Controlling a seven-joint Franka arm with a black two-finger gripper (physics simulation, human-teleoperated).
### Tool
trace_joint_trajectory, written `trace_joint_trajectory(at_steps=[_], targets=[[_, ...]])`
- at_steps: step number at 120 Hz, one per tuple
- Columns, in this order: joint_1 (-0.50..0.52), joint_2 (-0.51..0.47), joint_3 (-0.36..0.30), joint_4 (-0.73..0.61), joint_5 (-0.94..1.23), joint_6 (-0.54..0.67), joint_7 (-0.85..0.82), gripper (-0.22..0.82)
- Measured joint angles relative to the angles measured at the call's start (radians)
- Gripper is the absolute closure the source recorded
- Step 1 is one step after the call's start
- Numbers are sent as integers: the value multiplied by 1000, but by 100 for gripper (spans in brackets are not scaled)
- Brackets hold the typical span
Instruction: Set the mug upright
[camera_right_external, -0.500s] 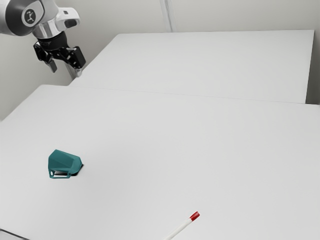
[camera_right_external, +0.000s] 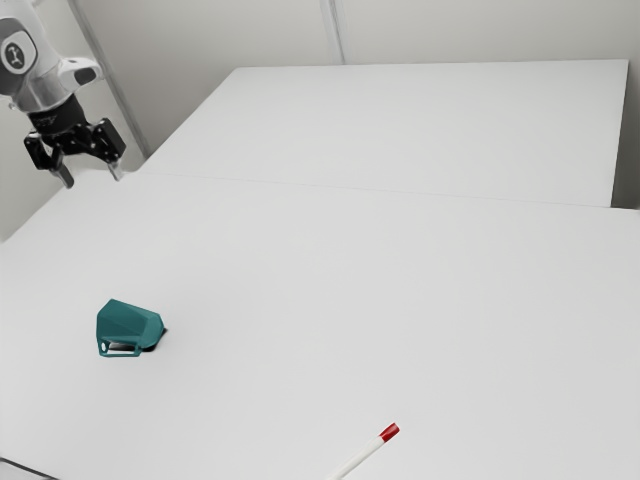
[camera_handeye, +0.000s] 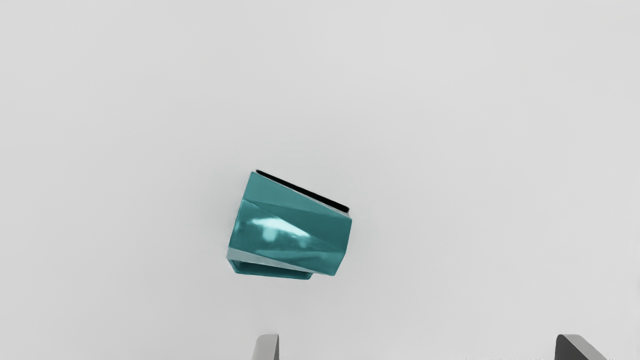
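The mug lies on its side on the white table, at the exterior view's left, with its handle low along one side. The arm comes in at the exterior view's upper left corner, its white wrist section leaning so that the lower end is farther toward that view's right. Below it hangs the black gripper, pointing mostly downward with the same slight slant, near the table's far corner at the exterior view's left. It is well apart from the mug and holds nothing. Its two fingers are spread wide, with an empty gap between their tips. The wrist view looks down on the tabletop and has the mug out ahead of the fingertips, nearly in line with one finger rather than centred on the gap; the other finger is off to the side of it. The mug's handle is on the side facing the fingers. A white stick with a red end lies at the exterior view's bottom edge, well apart from the mug.
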Motion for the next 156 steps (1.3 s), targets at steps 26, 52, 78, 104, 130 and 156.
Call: trace_joint_trajectory(at_steps=[26, 52, 78, 104, 130, 156], targets=[[268, 146, 11, 9, -195, -85, 21, 0], [271, 299, 89, 22, -316, -133, 109, 0], [313, 408, 136, 25, -368, -150, 217, 0], [316, 499, 142, 27, -441, -141, 309, 0], [314, 548, 140, 27, -520, -106, 373, 0], [309, 571, 131, 1, -593, -82, 413, 0]])
